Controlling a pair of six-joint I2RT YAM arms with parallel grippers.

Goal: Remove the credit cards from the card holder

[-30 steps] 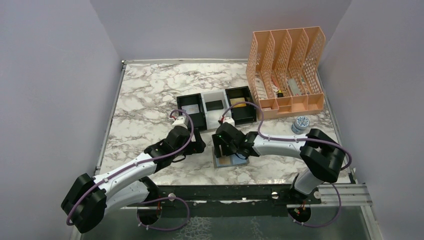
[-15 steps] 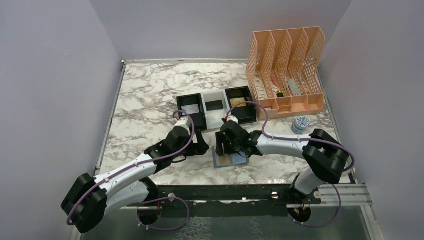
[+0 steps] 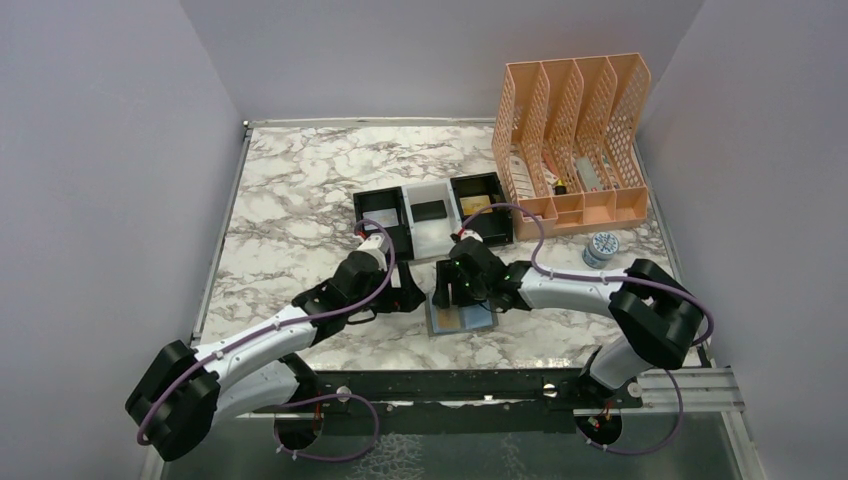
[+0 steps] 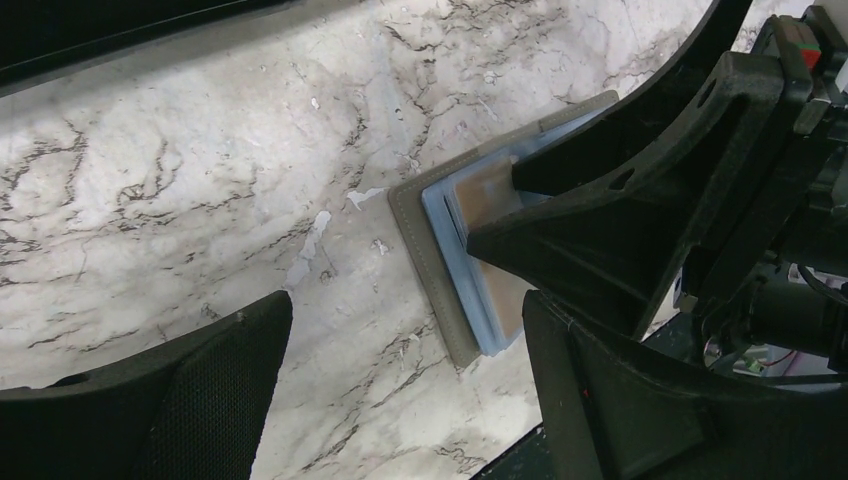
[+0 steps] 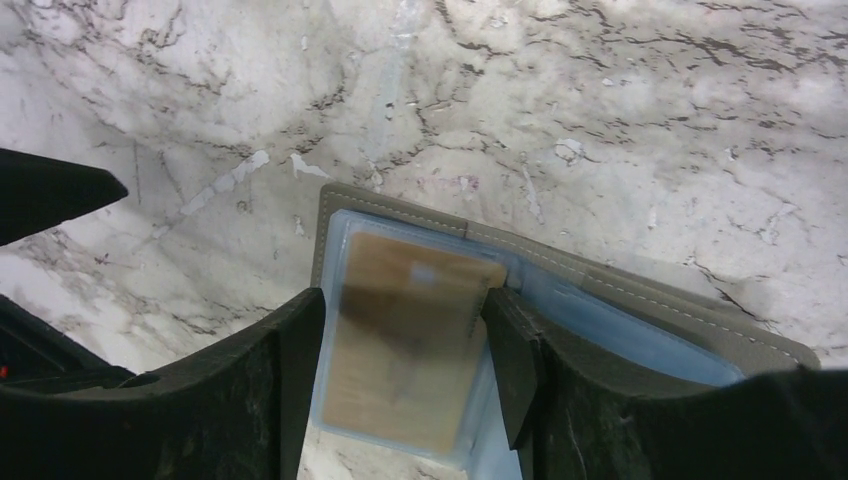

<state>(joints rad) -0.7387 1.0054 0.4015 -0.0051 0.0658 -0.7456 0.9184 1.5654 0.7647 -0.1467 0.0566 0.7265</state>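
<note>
STEP: grasp phase on the gold one of the credit cards (image 5: pixel 410 340) | WHERE: card holder (image 3: pixel 460 320) lies open on worktop (image 3: pixel 300 200), card in its panel | RIGHT: right pincer (image 5: pixel 403 300) angled down, fingers bracketing the card, not clenched | LEFT: left pincer (image 4: pixel 408 305) released, low beside holder | NEXT: pinch card edges, slide it free

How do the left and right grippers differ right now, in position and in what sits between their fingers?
The right gripper straddles the gold credit card lying in the open card holder; the left gripper has only table between its jaws. The right gripper is over the holder; the left gripper sits beside it. Shared: both are open, and neither has lifted anything.
</note>
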